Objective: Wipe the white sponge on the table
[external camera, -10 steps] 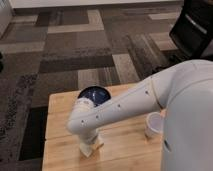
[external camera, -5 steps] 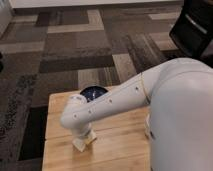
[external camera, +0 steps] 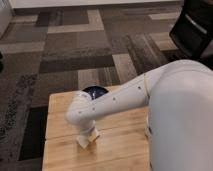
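The white robot arm (external camera: 120, 97) reaches from the right across the light tan wooden butcher-block surface (external camera: 115, 150). Its hand (external camera: 88, 135) points down over the left-front part, clenched on the small flat off-white rectangular sponge (external camera: 83, 141), which is held above the wood. A dark blue round bowl (external camera: 95, 91) sits behind the arm near the surface's far edge, partly hidden

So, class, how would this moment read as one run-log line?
gripper: shut on white sponge | white sponge: held above table | blue bowl: behind arm
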Controlling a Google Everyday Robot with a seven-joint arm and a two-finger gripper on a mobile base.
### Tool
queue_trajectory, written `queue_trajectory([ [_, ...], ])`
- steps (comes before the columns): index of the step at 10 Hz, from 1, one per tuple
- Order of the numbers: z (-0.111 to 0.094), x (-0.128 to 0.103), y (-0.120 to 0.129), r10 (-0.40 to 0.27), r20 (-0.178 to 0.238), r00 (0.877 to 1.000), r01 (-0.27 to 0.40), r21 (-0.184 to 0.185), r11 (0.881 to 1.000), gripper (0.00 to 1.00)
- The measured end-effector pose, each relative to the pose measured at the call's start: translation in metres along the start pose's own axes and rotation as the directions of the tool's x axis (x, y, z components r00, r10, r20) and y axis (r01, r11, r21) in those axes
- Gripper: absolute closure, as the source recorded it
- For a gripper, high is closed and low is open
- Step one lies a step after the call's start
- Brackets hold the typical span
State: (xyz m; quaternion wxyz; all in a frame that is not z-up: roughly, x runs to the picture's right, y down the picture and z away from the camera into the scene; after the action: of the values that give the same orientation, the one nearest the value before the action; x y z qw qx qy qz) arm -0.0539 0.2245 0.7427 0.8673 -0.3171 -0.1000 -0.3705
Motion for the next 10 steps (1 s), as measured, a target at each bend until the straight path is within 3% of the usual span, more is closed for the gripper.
queue_trajectory([
  [2,-0.003,0.021,0.022,0.078,-0.018,0.997,-0.078,-0.017,0.997,0.98],
  [6,0.006,0.02,0.047,0.143,0.0,0.99,-0.143,-0.051,0.988,0.98],
  [7,0.006,0.017,0.048,0.139,0.003,0.99,-0.139,-0.054,0.989,0.98],
  [10,-0.006,-0.02,0.032,0.04,0.017,0.999,-0.04,-0.022,0.999,0.98],
])
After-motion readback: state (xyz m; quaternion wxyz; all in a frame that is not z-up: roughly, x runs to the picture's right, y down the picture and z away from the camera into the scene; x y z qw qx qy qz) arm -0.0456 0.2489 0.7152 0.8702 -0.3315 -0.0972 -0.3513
